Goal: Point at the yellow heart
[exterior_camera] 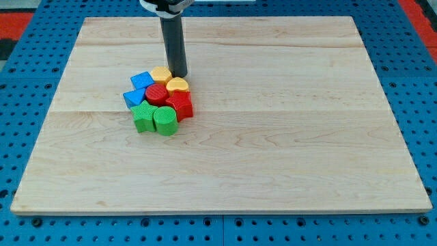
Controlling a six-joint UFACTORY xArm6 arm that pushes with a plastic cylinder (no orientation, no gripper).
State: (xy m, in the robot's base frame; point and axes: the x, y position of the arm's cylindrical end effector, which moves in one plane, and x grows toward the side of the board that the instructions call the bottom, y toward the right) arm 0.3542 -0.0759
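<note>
The yellow heart (177,85) lies at the upper right of a tight cluster of blocks left of the board's middle. My tip (178,74) stands just above it in the view, touching or almost touching its top edge. A second yellow block (161,73) sits just left of the tip. A red round block (158,93) and a red star-like block (180,105) lie below the heart. Two blue blocks (142,80) (134,97) are on the cluster's left. Two green blocks (144,117) (165,120) are at its bottom.
The wooden board (287,137) rests on a blue perforated table (410,41). The dark rod (173,41) comes down from the view's top edge.
</note>
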